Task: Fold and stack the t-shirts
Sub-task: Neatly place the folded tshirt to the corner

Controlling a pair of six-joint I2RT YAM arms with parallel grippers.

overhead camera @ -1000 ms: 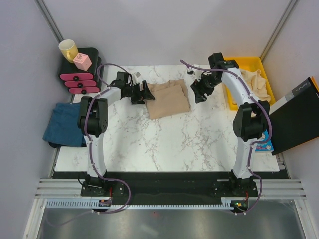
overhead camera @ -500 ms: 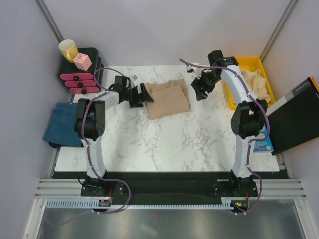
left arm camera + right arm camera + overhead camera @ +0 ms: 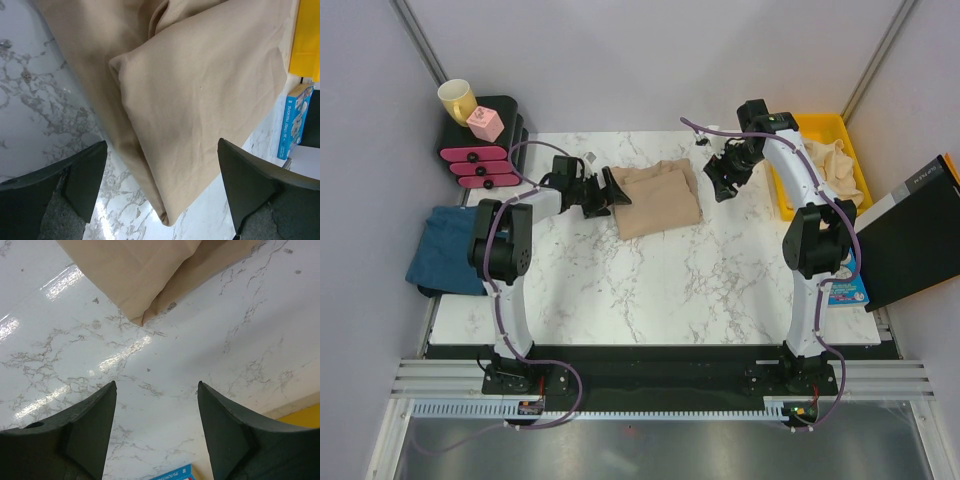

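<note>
**Tan tee** (image 3: 660, 198): folded into a rough rectangle and lying flat on the far middle of the table (image 3: 650, 290). It is in the same spot and shape as a second ago. The left wrist view shows two layers, with the upper fold's rounded edge on top.

**Left pincer** (image 3: 616, 191): fingers spread wide and holding nothing, low at the tee's left edge. It has drawn back a little to the left since a second ago, and the arm's elbow has swung in closer to the table's left edge.

**Right pincer** (image 3: 717, 186): fingers spread and empty, over bare marble just off the tee's right edge, with only a corner of the cloth ahead of it. It has hardly shifted.

**Teal tee** (image 3: 448, 248): bunched off the table's left edge, unmoved.

**Beige tees** (image 3: 837, 160): heaped in the yellow bin (image 3: 800, 205) at the far right, unmoved.

**Other items**: yellow mug (image 3: 456, 99) and pink drawers (image 3: 478, 167) at the far left, blue box (image 3: 850, 288) at the right.
</note>
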